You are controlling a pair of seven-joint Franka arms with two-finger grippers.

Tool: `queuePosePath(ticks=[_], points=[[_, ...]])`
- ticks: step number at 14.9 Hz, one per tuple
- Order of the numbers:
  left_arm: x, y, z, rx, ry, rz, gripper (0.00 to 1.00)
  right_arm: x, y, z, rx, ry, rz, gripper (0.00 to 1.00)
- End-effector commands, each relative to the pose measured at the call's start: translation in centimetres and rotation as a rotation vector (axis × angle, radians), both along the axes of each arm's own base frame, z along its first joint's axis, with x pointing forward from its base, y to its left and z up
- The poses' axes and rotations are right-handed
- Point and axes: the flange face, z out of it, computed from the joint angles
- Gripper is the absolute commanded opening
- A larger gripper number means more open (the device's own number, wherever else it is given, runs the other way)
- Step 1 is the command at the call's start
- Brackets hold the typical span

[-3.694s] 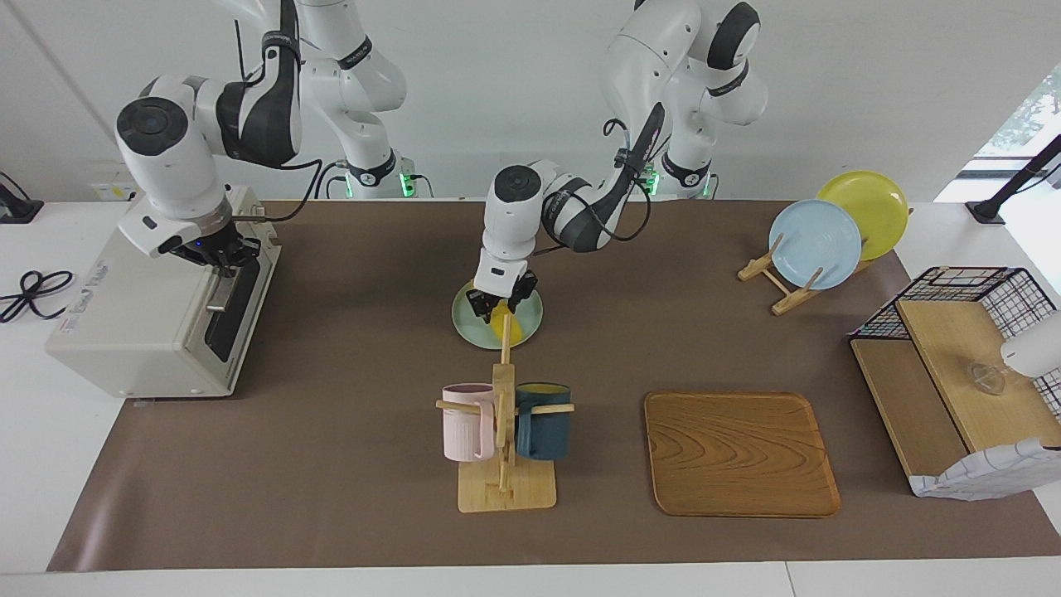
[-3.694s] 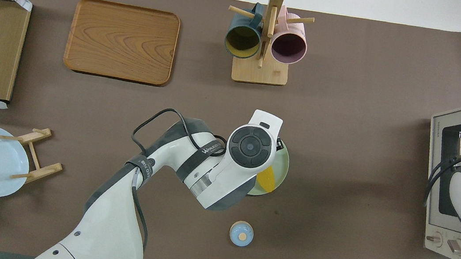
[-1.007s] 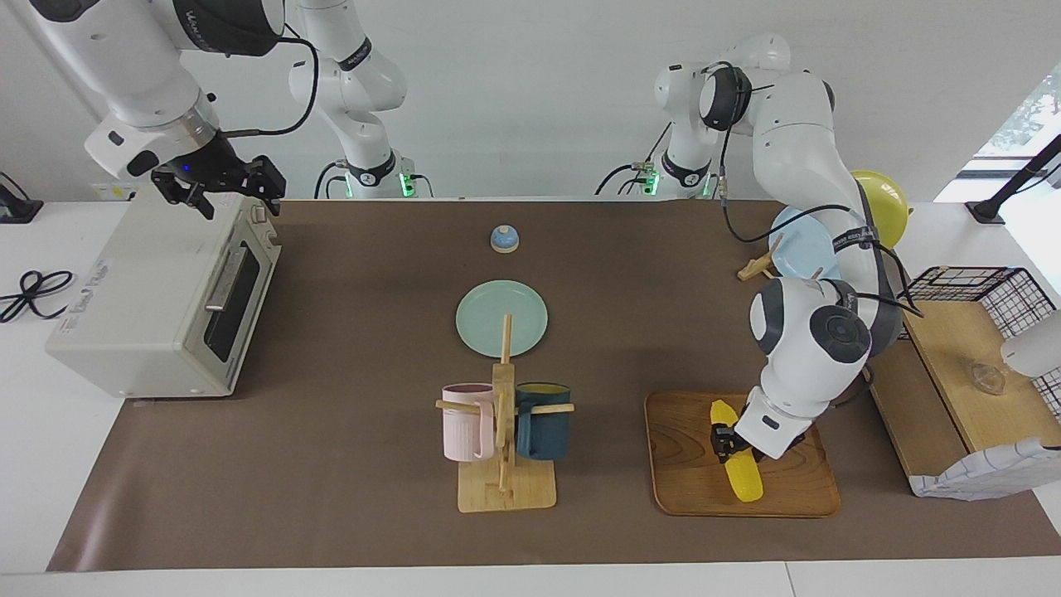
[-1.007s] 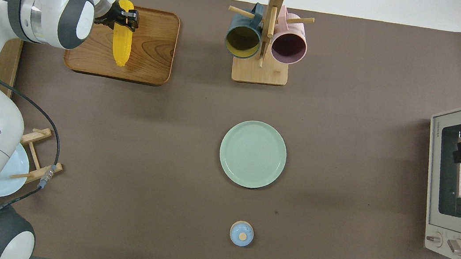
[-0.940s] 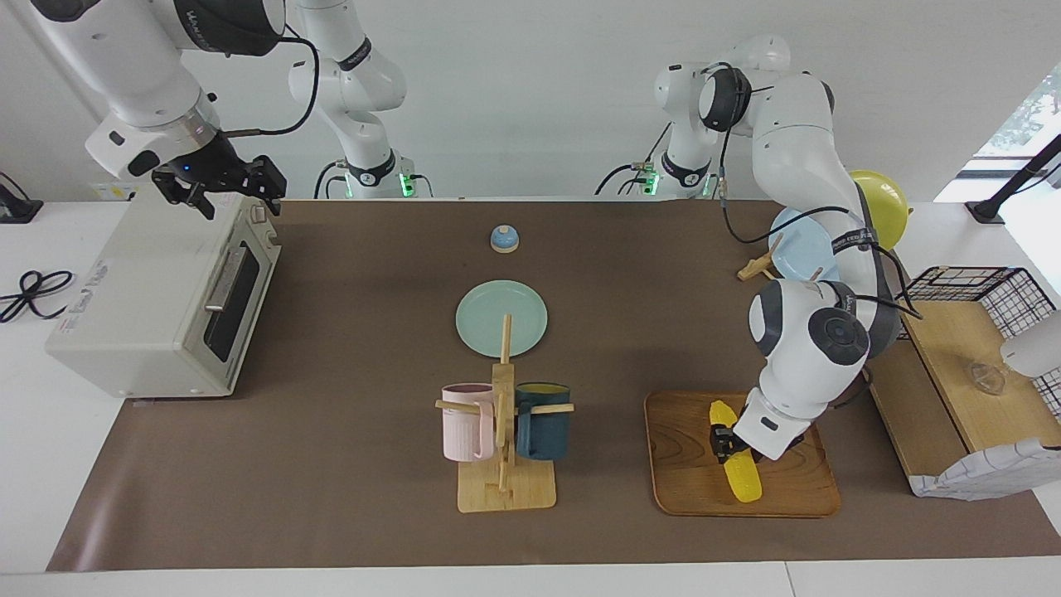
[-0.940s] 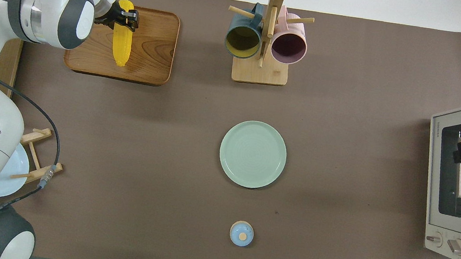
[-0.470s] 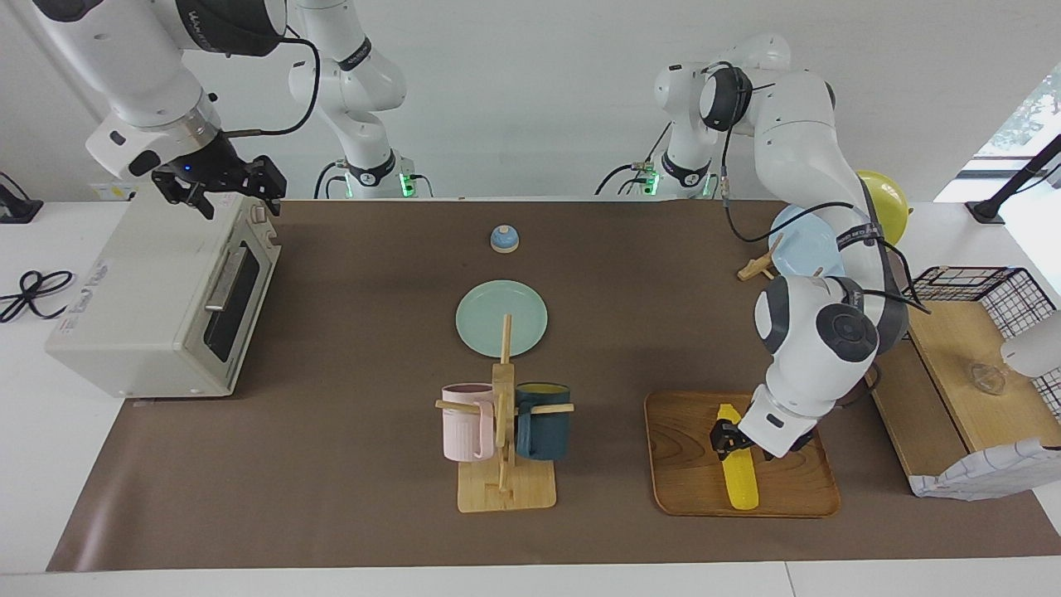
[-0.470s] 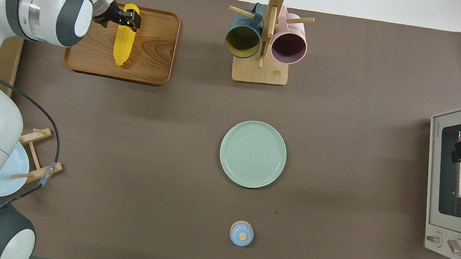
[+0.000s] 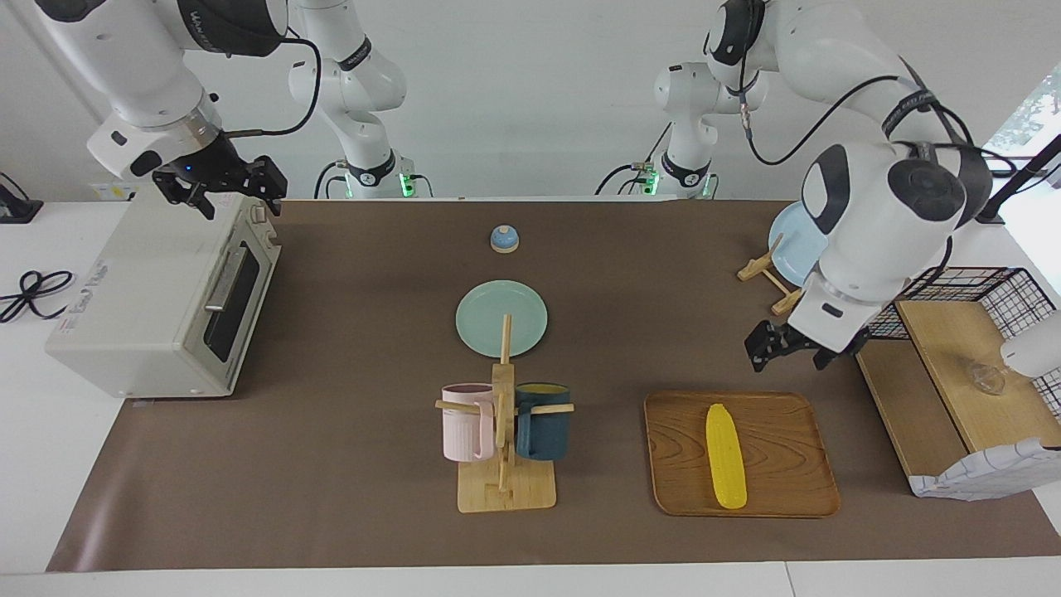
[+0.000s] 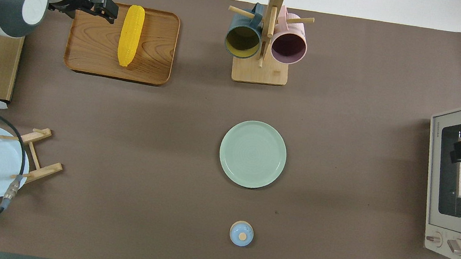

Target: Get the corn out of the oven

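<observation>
Over the tray: left gripper (image 9: 777, 347) hangs raised, fingers spread, holding nothing.
Corn: (image 9: 725, 455) lies flat along the tray (image 9: 796, 489), out of the oven (image 9: 157, 307) and well apart from it.
Above the oven: right gripper (image 9: 222, 189) waits over the top edge, fingers parted, empty.
Oven door: shut.
Risk: little, by the look of it; a low pass by the left arm could clip the plate rack (image 9: 775, 286) beside it.

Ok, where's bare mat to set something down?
Bare mat lies between the green plate and the oven, and between that plate and the wooden tray. Open around the mug rack; the tray holds the corn.
</observation>
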Motion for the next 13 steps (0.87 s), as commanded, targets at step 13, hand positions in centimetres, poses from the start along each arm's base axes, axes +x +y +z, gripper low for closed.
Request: queuePosePath(ticks=[13], points=[[-18.1,2.2,9.7,0.048,0.239,0.089,1.00,0.4,-0.1,0.6,-0.005,-0.048,-0.018,1.00]])
